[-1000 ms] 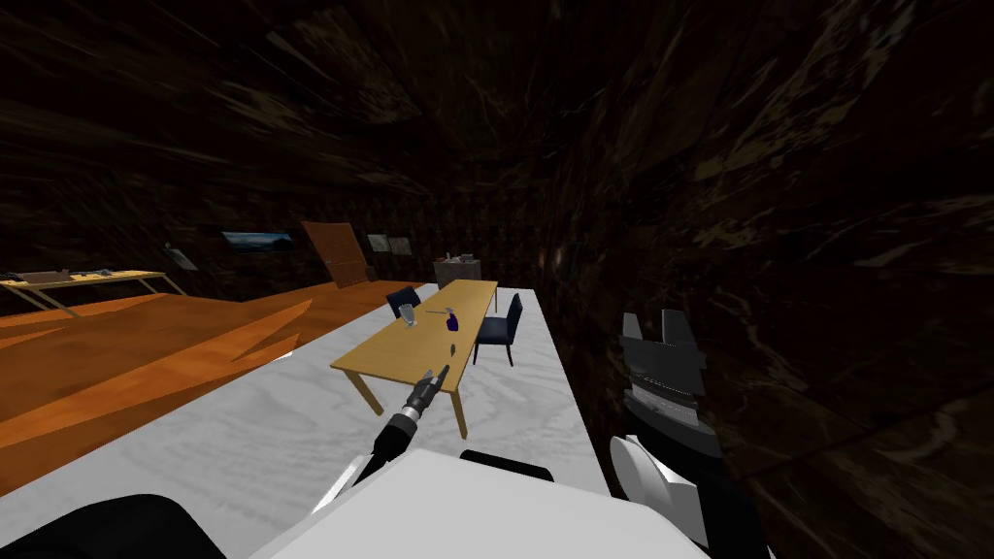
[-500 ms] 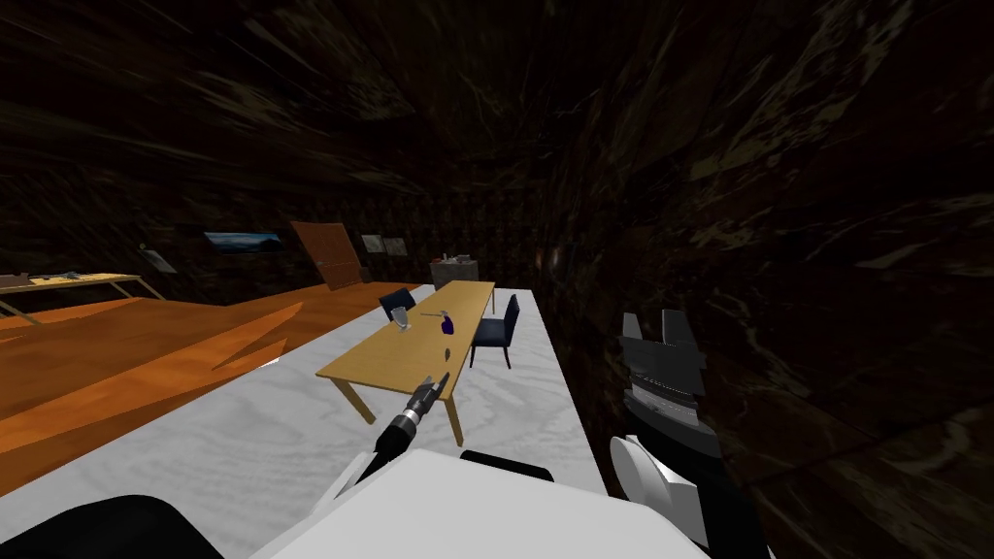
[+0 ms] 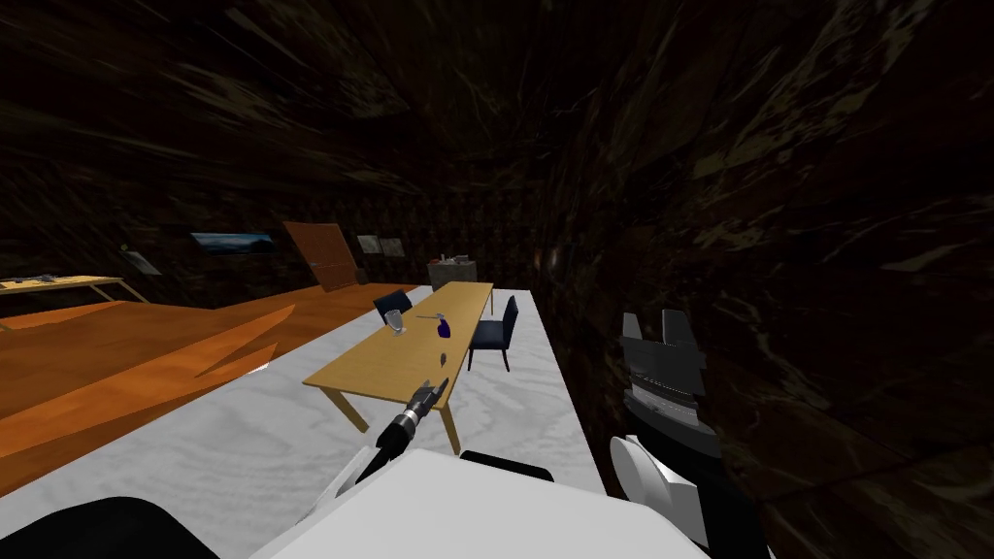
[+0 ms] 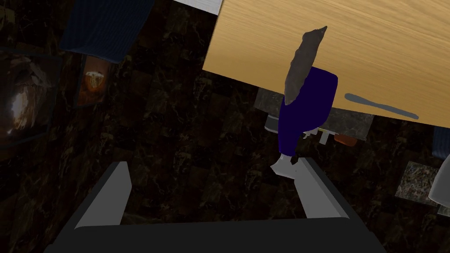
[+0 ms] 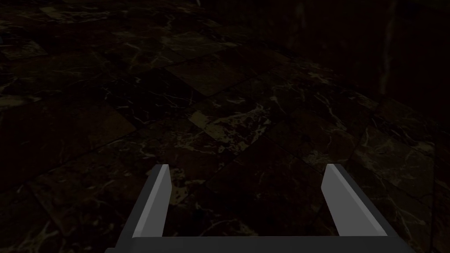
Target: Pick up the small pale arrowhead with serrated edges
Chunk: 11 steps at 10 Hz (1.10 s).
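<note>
Wood-grain table (image 4: 373, 44) — rough, matt arrowhead (image 4: 303, 61)

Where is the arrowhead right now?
In the left wrist view the grey-brown arrowhead lies on the wooden table, ahead of the open left gripper, with the blue bottle beyond it.

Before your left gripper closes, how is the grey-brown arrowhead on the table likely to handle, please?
The arrowhead looks rough and stone-like, so it is probably stiff and not slippery. It is slim with a pointed tip, so it is likely light, and it might pivot in the left gripper if pinched off-centre.
</note>
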Motion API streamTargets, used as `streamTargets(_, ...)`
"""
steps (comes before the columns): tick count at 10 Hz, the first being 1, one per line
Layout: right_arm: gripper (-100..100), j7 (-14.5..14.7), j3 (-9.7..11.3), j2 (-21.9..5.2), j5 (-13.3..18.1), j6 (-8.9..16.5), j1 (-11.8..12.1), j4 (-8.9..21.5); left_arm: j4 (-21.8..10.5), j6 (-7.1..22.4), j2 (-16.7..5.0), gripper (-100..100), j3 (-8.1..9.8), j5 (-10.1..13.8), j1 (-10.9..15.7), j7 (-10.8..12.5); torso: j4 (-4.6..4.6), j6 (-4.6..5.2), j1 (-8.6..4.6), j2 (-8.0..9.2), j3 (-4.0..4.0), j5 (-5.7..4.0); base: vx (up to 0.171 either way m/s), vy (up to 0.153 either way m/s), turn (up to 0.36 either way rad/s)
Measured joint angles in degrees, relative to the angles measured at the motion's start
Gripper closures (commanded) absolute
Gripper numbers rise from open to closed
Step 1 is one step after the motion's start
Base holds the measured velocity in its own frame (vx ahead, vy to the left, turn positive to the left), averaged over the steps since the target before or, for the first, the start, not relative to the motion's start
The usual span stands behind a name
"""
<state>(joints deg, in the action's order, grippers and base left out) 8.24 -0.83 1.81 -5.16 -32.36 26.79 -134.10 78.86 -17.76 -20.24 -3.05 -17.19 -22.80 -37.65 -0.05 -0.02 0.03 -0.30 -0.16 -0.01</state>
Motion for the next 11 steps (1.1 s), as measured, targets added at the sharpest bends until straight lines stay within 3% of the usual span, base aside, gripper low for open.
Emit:
streamTargets(5, 0, 0.00, 0.00, 0.00, 0.00, 0.00, 0.00, 0.00, -5.95, 2.29, -2.80, -100, -1.23, -3.49, 3.64, 0.68, 0.02, -0.01, 0.01, 0.13, 0.07, 0.00, 0.072, 0.006, -0.005)
streamTargets(11, 0, 0.00, 0.00, 0.00, 0.00, 0.00, 0.00, 0.00, -15.97, 5.21, -6.44, -100, -3.07, -9.23, 9.98, 2.25, -0.01, -0.01, 0.05, 0.00, -0.01, 0.01, 0.104, 0.012, -0.005)
